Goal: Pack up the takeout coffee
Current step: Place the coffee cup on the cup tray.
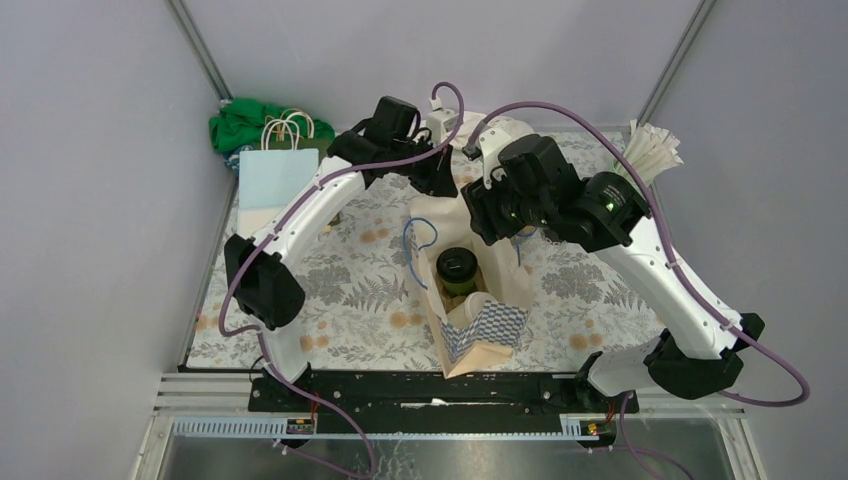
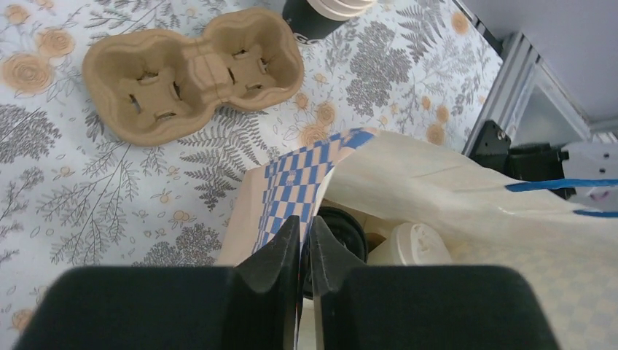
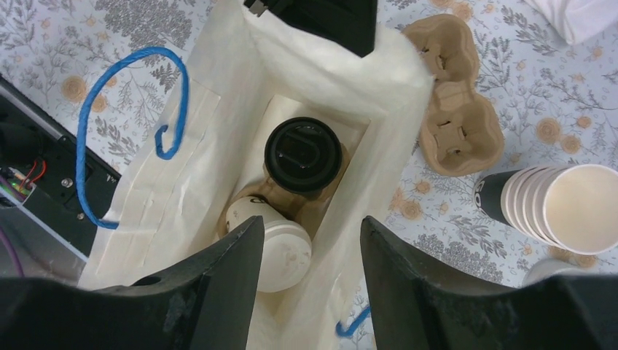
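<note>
2 lidded cups in the cream paper bag w/ blue handles (image 3: 218, 109), black-lidded one upright, white-lidded one tipped over, side by side and touching or nearly so. Paper cup w/ round black plastic lid (image 3: 302, 154) sits approx mid-bag, lid fully visible, green cup wall partly visible. Paper cup w/ round white plastic lid (image 3: 273, 244) sits next to it toward one end of the bag, lid partly hidden, faint brown specks on top. Stack of nested unlidded paper cups (image 3: 539, 200) is outside the bag, dark outside w/ light lettering, cream inside, several rims showing, top cup empty; can't tell if upright or tipped
</note>
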Controlling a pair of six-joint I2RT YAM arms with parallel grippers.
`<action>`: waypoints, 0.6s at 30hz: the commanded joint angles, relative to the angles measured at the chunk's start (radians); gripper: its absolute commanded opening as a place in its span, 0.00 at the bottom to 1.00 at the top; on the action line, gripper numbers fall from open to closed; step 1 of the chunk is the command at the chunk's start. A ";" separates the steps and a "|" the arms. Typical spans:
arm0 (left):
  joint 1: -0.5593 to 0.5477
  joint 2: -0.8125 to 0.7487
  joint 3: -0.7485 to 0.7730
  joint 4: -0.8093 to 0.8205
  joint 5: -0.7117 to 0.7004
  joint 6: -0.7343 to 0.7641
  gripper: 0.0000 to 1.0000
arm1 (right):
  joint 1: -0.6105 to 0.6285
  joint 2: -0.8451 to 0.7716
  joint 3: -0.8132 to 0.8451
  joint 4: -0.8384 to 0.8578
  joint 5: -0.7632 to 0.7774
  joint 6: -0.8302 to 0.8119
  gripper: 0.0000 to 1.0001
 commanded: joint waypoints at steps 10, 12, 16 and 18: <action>0.002 -0.234 -0.107 0.131 -0.304 -0.087 0.00 | -0.007 0.095 0.098 -0.026 -0.077 -0.045 0.58; 0.001 -0.279 -0.166 0.198 -0.319 -0.102 0.00 | -0.007 0.111 0.098 -0.032 -0.082 -0.045 0.57; 0.001 -0.324 -0.254 0.263 -0.336 -0.128 0.00 | -0.007 0.106 0.066 -0.006 -0.061 -0.043 0.57; 0.003 -0.317 -0.259 0.254 -0.335 -0.132 0.00 | -0.006 0.100 0.048 0.008 -0.050 -0.041 0.57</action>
